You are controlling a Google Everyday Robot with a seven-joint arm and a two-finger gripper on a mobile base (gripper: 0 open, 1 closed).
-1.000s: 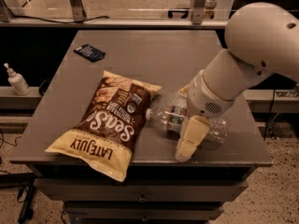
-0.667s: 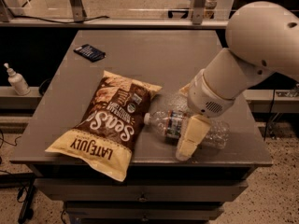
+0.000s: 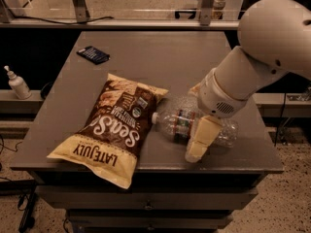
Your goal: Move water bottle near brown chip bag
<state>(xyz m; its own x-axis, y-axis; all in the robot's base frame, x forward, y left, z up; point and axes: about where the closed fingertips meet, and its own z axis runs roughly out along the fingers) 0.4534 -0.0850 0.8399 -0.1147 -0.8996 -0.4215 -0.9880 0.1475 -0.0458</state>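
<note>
As the water bottle (image 3: pixel 177 123) is hardly shifting beside the brown chip bag (image 3: pixel 114 125), you're nearly finishing; your gripper (image 3: pixel 197 127) is sitting over it, and it is open, not grasping the bottle.

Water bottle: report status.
Gripper over water bottle. Bottle lying flat, cap at brown chip bag edge. Nothing between them.

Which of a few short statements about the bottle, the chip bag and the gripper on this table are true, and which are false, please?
1. The water bottle lies on its side, cap toward the brown chip bag. True.
2. The chip bag stands upright. False: it lies flat on the table.
3. The gripper is at the bottle, near the table's front edge. True.
4. The dark blue packet rests on the chip bag. False: it lies apart, toward the far left corner.
</note>
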